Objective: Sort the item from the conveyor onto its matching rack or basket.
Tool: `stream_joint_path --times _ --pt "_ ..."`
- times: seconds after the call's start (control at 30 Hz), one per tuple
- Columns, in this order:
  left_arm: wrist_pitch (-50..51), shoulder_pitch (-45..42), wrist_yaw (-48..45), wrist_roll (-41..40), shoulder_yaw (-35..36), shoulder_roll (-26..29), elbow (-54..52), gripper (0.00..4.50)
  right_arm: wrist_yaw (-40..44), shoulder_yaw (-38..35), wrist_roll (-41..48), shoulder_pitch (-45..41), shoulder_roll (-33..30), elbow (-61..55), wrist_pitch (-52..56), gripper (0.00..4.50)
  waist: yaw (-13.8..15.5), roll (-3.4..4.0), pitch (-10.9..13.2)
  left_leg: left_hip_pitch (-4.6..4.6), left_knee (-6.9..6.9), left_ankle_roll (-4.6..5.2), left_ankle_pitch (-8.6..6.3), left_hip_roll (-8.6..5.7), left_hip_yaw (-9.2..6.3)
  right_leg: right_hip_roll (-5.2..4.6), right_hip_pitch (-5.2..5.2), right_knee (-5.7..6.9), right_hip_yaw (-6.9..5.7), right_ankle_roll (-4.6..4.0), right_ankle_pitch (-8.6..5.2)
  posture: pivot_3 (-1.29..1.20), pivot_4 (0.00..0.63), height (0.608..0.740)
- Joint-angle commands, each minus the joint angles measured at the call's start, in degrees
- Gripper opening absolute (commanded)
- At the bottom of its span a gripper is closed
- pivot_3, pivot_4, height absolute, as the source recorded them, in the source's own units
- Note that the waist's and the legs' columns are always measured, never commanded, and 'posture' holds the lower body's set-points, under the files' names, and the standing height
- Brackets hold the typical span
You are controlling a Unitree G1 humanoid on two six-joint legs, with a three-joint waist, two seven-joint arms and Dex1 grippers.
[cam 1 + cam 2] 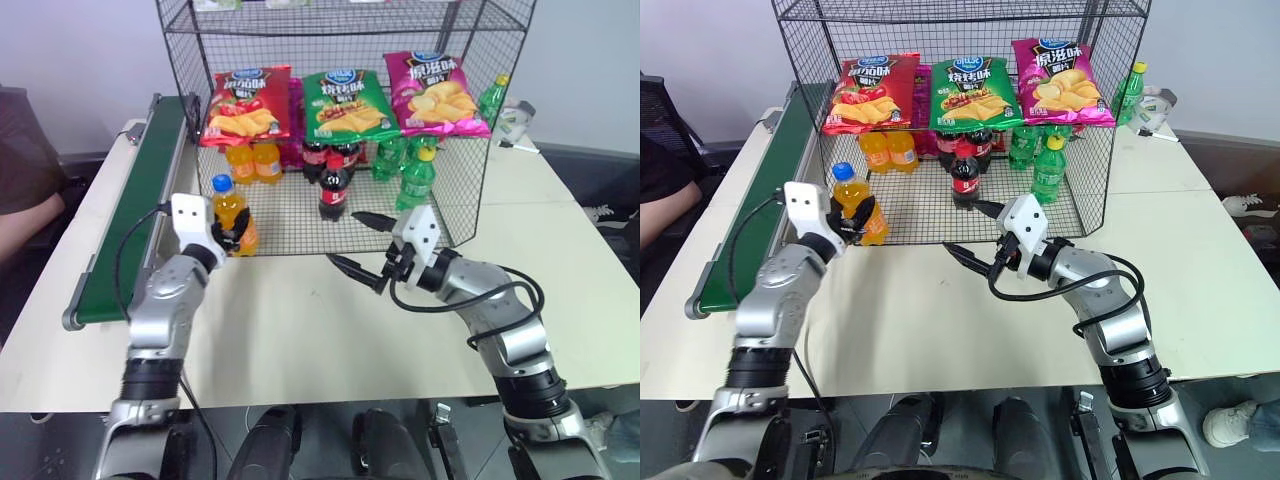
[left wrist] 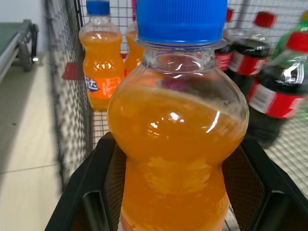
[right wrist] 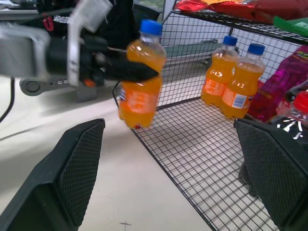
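The item, an orange soda bottle [image 1: 230,208] with a blue cap, stands upright in my left gripper [image 1: 233,236], which is shut on its body. The wrist view shows the bottle [image 2: 178,144] close between the black fingers [image 2: 91,192]. It is at the front left corner of the rack [image 1: 470,120], a tall black wire-mesh cage, by the edge of the lower wire floor [image 3: 192,159]. The dark-green conveyor [image 1: 140,200] runs along the table's left side. My right gripper [image 1: 353,243] is open and holds nothing. It is in front of the rack's middle, pointing left.
Two orange bottles [image 1: 253,160], cola bottles [image 1: 334,185] and green bottles [image 1: 416,180] stand on the rack's lower tier. Chip bags [image 1: 345,103] lie on the shelf above them. A person's arm [image 1: 20,225] shows at the far left. The white table [image 1: 300,330] lies open in front.
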Motion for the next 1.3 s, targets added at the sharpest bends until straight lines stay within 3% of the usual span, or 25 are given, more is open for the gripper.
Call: stream_joint_path --times 0.03,0.17,0.37,0.63,0.67,0.77,0.8,0.97,1.3 --pt "-10.19 -4.62 1.17 3.69 -0.22 -1.85 5.76 2.33 -0.53 -1.0 0.05 -0.13 -0.59 -2.96 -0.42 4.5 0.03 0.0 0.0 0.0 0.0 0.0 0.0 -0.01 0.01 -0.01 0.0 0.0 0.0 0.0 0.0 0.0 0.15 0.74" --pt "-18.63 -10.58 1.59 5.72 0.4 -3.79 19.89 2.33 -0.8 -0.99 0.01 -0.2 -0.84 -3.28 -0.25 4.5 -0.17 0.0 0.0 -0.01 0.0 0.0 0.0 -0.01 0.01 0.01 -0.02 0.01 -0.02 0.01 0.0 0.0 0.15 0.74" --pt "-27.01 -15.95 2.62 7.61 1.29 -3.24 33.06 2.33 -1.14 -1.24 0.16 0.02 -1.45 -3.63 -0.15 4.5 -0.42 -0.01 0.0 -0.02 -0.01 0.01 0.01 -0.02 0.02 0.05 -0.03 0.01 -0.03 0.02 0.0 0.0 0.15 0.74" --pt "-30.46 -18.56 0.86 7.06 2.64 -3.45 40.23 2.33 -1.36 -1.42 0.45 0.07 -2.03 -3.67 -0.16 4.5 -0.41 -0.01 0.0 -0.02 0.04 0.01 0.01 -0.05 0.01 0.06 -0.01 0.06 -0.04 0.03 0.0 0.0 0.15 0.74" --pt "-30.65 -18.43 0.69 6.83 2.91 -3.54 40.3 2.79 -1.35 -1.38 0.47 0.05 -2.06 -3.65 -0.17 4.5 -0.42 -0.01 0.0 -0.01 0.04 0.01 0.01 -0.05 0.01 0.06 -0.01 0.07 -0.04 0.03 0.0 0.0 0.15 0.74" --pt "-30.93 -17.95 0.7 6.67 3.26 -3.63 39.84 4.17 -1.23 -1.34 0.58 -0.08 -2.16 -3.58 -0.1 4.5 -0.41 -0.01 0.0 -0.01 0.04 0.01 0.01 -0.05 0.01 0.07 -0.02 0.08 -0.04 0.03 0.0 0.0 0.15 0.74" --pt "-31.03 -17.84 0.72 6.73 3.25 -3.63 39.71 4.42 -1.19 -1.34 0.6 -0.1 -2.19 -3.55 -0.1 4.5 -0.41 -0.01 0.0 -0.01 0.04 0.01 0.01 -0.05 0.01 0.07 -0.01 0.08 -0.04 0.03 0.0 0.0 0.15 0.74" --pt "-30.35 -12.73 -0.62 4.67 3.88 -4.31 29.9 4.42 -1.17 -1.31 0.76 0.06 -2.24 -3.81 0.17 4.5 -0.45 -0.01 0.0 -0.01 0.05 0.01 0.01 -0.05 0.01 0.06 -0.01 0.09 -0.03 0.03 0.0 0.0 0.15 0.74" --pt "-18.71 -1.24 0.2 3.94 3.65 -2.87 6.67 4.42 -1.43 -1.48 0.73 -0.28 -1.96 -3.14 0.2 4.5 -0.43 -0.01 -0.01 0.0 0.07 0.01 0.01 -0.04 0.01 0.06 0.0 0.12 -0.01 0.02 0.0 0.0 0.15 0.74"
